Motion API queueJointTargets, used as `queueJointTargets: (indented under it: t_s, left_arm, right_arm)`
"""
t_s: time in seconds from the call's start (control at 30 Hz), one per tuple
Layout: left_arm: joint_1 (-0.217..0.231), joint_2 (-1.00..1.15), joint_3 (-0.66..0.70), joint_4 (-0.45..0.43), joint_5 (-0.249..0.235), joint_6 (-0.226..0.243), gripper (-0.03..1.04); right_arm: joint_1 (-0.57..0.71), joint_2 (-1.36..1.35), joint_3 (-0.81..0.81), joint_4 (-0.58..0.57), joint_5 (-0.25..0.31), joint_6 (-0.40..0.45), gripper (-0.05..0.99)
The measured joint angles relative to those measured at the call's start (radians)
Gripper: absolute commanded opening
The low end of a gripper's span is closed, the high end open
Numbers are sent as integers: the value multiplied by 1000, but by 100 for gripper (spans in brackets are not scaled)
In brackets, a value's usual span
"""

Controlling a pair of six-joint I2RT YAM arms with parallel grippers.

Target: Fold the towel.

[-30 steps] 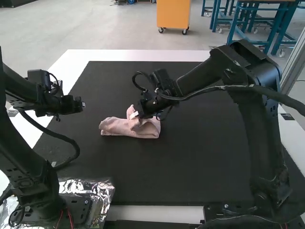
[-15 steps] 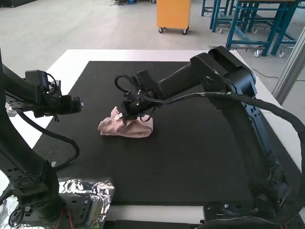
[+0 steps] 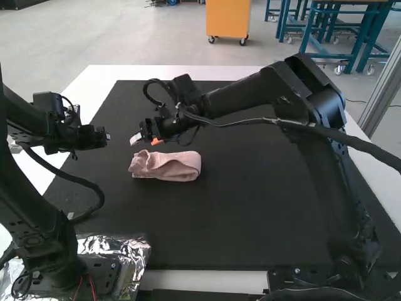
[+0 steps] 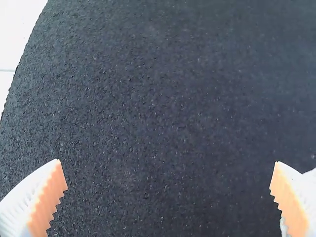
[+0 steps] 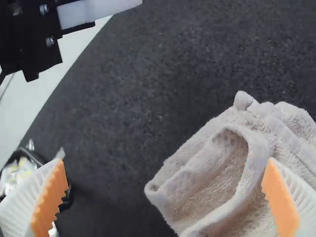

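With your left gripper (image 4: 168, 162) and right gripper (image 5: 165, 160) spread and empty over the mat (image 3: 250, 207), the folded towel (image 3: 166, 167) lying left of the mat's centre could come undone if you snag its raised edge (image 5: 255, 163) descending.

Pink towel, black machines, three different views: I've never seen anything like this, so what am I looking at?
Two robot arms, a left arm and a right arm, stand at a table. The high view looks down from behind them; each wrist view comes from a camera mounted on that arm's wrist. On the dark mat lies the towel, loosely folded and a bit rumpled. The left pincer and the right pincer, which grasp things, are both open and hold nothing.
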Motion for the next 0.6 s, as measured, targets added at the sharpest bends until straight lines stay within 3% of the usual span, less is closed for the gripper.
queueJointTargets:
  t_s: [0.1,0.6]
  left_arm:
    - [0,0,0,-6,0,0,97]
    - [0,-51,-6,-9,0,0,97]
  right_arm:
    - [-3,-80,-29,8,-5,-1,-4]
    - [-44,-111,-341,349,-23,11,-2]
